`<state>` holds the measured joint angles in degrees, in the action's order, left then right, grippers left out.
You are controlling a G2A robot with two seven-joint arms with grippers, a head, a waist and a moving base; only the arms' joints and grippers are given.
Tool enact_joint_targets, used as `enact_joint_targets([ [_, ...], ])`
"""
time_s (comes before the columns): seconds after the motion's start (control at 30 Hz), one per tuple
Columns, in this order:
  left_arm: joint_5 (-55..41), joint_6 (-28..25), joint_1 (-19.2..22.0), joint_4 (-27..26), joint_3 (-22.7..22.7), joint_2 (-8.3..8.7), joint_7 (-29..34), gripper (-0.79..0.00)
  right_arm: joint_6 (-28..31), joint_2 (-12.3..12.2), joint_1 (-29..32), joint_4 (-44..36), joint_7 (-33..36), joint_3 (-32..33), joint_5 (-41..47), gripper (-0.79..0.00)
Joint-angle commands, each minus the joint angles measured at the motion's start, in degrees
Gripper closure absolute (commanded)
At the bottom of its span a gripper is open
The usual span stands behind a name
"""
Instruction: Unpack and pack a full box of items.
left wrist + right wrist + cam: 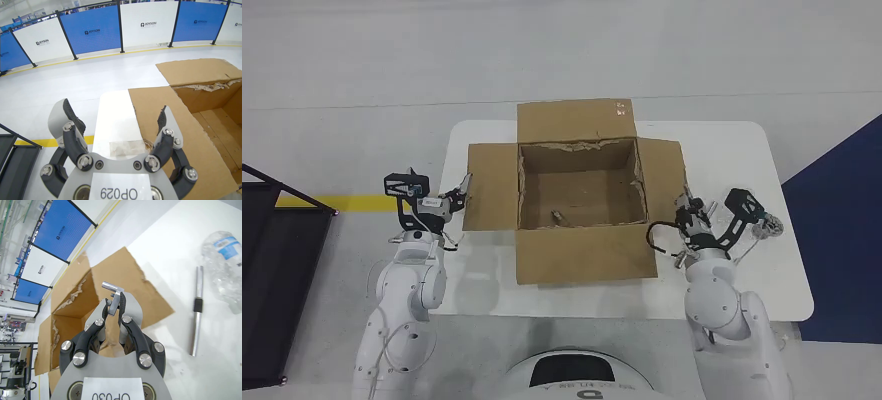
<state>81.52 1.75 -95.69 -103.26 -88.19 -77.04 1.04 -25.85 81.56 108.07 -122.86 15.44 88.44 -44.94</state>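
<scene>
While the top view shows the cardboard box [582, 255] open in the middle of the white table [722, 140], flaps spread and one small item [559, 215] on its floor, the wrist views show the fingers. The right gripper [114, 299], at the box's right flap, is clamped on a small metal bracket [113, 303]; a metal rod [198, 311] lies just beside a crushed plastic bottle [223, 262] on the table. The left gripper [115, 104] is spread wide, holding nothing, beside the left flap.
</scene>
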Motion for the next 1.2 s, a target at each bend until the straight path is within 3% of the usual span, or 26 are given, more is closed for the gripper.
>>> enact_joint_targets([
  [0.0, 0.00, 0.00, 0.00, 0.00, 0.00, 0.00, 0.00, -0.785, 3.41, -0.40, 3.16, 0.15, 2.74, 5.13, 3.08, 0.000],
  [0.1, 0.00, 0.00, 0.00, 0.00, 0.00, 0.00, 0.00, -0.785, 7.79, -0.97, 7.04, 0.80, 6.77, 10.53, 5.21, 0.000],
  [0.2, 0.00, 0.00, 0.00, 0.00, 0.00, 0.00, 0.00, -0.785, 8.17, -1.33, 8.95, 2.09, 10.25, 13.33, 5.26, 0.000],
  [0.77, 0.00, 0.00, 0.00, 0.00, 0.00, 0.00, 0.00, -0.785, -5.92, -2.34, -0.16, 10.68, 22.46, 8.99, -9.68, 0.000],
  [1.17, 0.00, 0.00, 0.00, 0.00, 0.00, 0.00, 0.00, -0.785, -8.95, -2.69, -3.63, 13.35, 26.77, 7.43, -14.06, -0.259],
])
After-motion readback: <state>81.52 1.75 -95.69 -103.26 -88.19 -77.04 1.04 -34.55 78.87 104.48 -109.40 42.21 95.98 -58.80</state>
